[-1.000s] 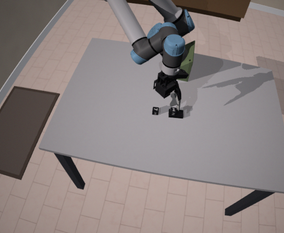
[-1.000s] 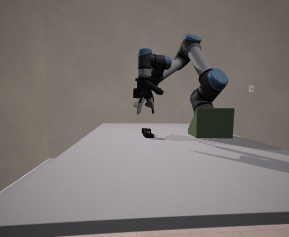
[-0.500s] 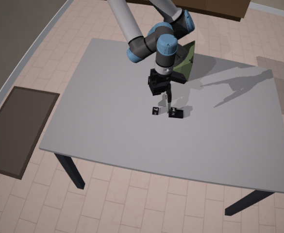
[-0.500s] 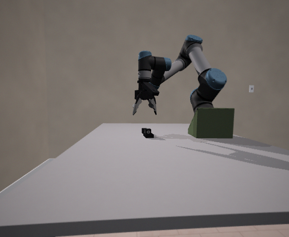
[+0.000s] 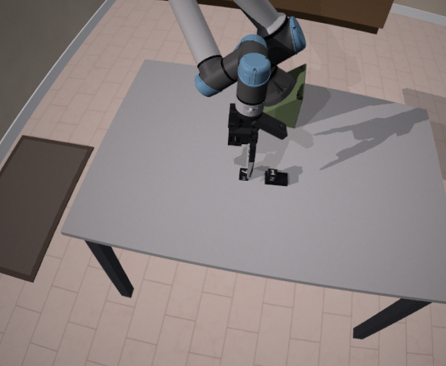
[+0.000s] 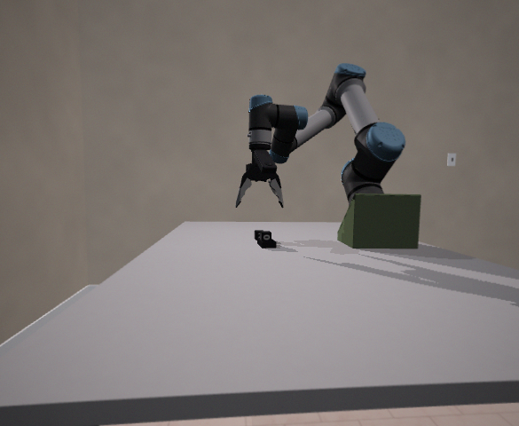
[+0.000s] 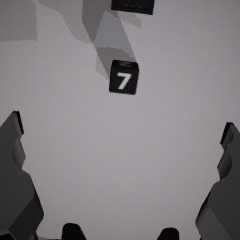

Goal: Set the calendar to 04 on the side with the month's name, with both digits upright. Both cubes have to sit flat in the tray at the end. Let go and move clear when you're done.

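A loose black cube lies on the grey table with a white 7 on its top face; it also shows in the wrist view. To its right sits the black calendar tray holding a cube that shows a 1 on top. Only the tray's edge shows at the top of the wrist view. In the exterior view the cube and tray look like one small dark cluster. My gripper hangs open and empty well above the table, over the loose cube. Its two fingers frame the wrist view.
A green block holds the arm's base at the back of the table. A dark mat lies on the floor to the left of the table.
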`<state>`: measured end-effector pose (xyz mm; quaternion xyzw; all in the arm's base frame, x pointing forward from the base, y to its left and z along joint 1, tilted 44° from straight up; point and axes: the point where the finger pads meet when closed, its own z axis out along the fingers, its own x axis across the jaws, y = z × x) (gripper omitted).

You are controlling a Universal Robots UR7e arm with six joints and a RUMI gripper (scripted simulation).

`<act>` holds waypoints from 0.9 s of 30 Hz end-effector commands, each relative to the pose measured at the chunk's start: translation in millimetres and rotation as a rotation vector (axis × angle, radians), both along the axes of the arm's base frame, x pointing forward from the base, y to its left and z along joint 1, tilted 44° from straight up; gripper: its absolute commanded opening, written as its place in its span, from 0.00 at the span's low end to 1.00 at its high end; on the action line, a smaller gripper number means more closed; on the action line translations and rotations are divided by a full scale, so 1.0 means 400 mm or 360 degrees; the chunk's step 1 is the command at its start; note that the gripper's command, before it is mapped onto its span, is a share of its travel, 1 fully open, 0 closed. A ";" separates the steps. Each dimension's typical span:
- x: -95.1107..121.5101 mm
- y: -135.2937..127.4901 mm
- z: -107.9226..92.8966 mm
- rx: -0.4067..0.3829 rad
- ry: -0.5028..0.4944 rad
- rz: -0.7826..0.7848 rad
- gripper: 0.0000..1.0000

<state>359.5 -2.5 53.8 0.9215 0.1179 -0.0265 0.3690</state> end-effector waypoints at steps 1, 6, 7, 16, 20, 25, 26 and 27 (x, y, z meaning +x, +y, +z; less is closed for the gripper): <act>0.002 -0.008 0.006 -0.0002 -0.0068 -0.0076 1.00; 0.002 -0.008 0.006 -0.0002 -0.0071 -0.0078 1.00; 0.002 -0.008 0.006 -0.0002 -0.0071 -0.0078 0.28; 0.002 -0.008 0.006 -0.0002 -0.0071 -0.0078 0.28; 0.002 -0.008 0.006 -0.0002 -0.0071 -0.0078 0.28; 0.002 -0.008 0.006 -0.0002 -0.0071 -0.0078 0.28; 0.002 -0.008 0.006 -0.0002 -0.0071 -0.0078 0.28; 0.002 -0.008 0.006 -0.0002 -0.0071 -0.0078 0.28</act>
